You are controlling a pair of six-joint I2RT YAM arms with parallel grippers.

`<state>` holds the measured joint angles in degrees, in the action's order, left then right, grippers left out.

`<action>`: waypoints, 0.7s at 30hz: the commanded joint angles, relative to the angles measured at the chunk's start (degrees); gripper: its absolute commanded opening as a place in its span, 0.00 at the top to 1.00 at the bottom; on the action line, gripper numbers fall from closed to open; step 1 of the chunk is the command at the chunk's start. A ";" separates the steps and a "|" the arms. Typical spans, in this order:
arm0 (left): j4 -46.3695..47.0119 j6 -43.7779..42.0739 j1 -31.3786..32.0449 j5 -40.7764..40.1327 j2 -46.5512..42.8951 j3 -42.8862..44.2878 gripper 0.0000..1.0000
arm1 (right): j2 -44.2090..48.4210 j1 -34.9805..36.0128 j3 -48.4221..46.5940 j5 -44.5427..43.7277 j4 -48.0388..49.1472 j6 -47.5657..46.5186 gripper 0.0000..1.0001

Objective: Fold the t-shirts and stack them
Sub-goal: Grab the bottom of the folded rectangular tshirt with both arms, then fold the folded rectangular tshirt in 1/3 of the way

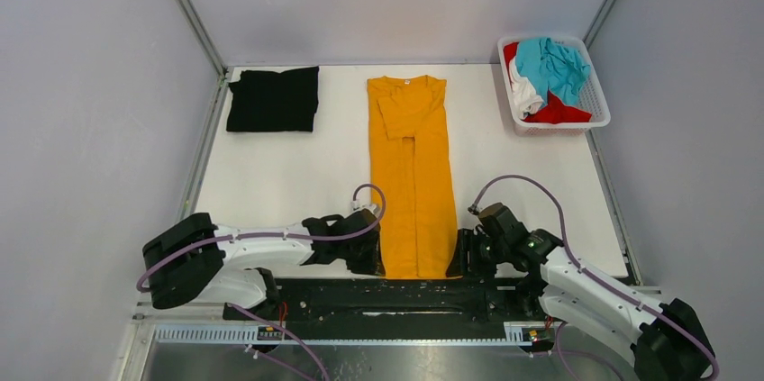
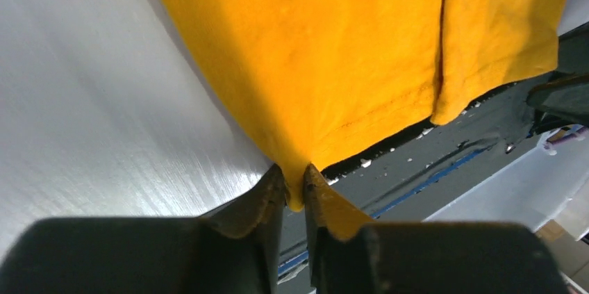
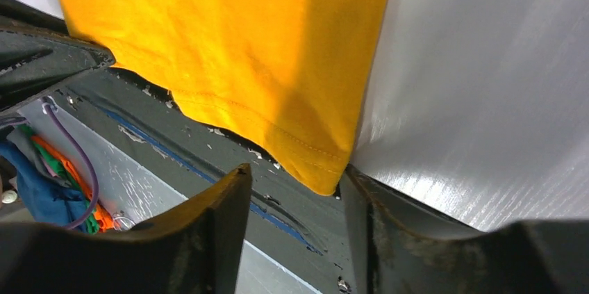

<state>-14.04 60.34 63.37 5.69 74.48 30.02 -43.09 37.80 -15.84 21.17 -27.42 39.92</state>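
- The big orange-yellow cloth t-shirt (image 1: pixel 410 174) lies flat in the middle of the white table (image 1: pixel 270 183). Its sides are folded in, so it is a long thin strip. The neck is at the top of the frame and the bottom hem is at the near edge, by the arms.
- The left hand (image 2: pixel 295 184) is at the lower left corner of the hem. Its two fingers are pressed close together with the corner of the cloth pinched between them. It is gripping the shirt.
- The right hand (image 3: pixel 295 177) is at the lower right corner. Its fingers stand apart, one on each side of the corner. The cloth sits in the gap but is not pinched yet, so this hand is open.
- I think there is one hand at each corner so the hem can go up evenly and stay straight. The next fold likely brings the hem up toward the neck.
- The right hand needs to close first. If only one corner goes up, the strip could twist.
- A folded black cloth t-shirt (image 1: pixel 273 99) lies at the upper left of the frame, well apart from the orange-yellow one. It looks like the start of the stack.
- A white slotted plastic basket (image 1: pixel 599 106) at the upper right holds a teal t-shirt (image 1: pixel 554 64), a red t-shirt (image 1: pixel 563 113) and a white t-shirt (image 1: pixel 524 93), all crumpled. They are not folded yet, so much of the job is left.
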 commanded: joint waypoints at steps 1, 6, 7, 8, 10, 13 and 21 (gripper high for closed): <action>-1.23 -0.24 0.30 -2.52 1.86 0.35 0.92 | -2.13 -0.01 0.98 0.68 4.12 0.80 0.50; -1.51 0.27 0.39 -1.64 0.36 -0.06 1.00 | -3.75 -0.09 1.34 0.98 8.02 1.15 0.91; -1.50 0.41 0.47 -1.36 -0.25 -0.40 1.00 | -3.36 -0.05 1.57 1.62 8.17 1.01 0.96; -1.59 0.77 0.70 -1.16 -0.99 -0.79 1.00 | -2.71 0.05 1.89 2.39 8.08 0.89 1.00; -1.51 1.81 1.41 -0.71 -2.86 -1.53 1.00 | -0.80 0.03 2.74 5.99 7.03 0.80 1.00; -1.42 2.18 2.76 0.31 -6.00 -1.70 1.00 | 3.83 0.37 4.20 10.35 4.88 1.36 1.00; -4.58 -3.76 -1.39 -1.86 -5.95 7.14 1.00 | 10.09 0.43 -2.78 3.57 4.02 1.47 1.00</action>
<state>-17.12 60.34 64.99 5.69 67.72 30.33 -32.49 37.87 -12.43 28.23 -23.55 41.50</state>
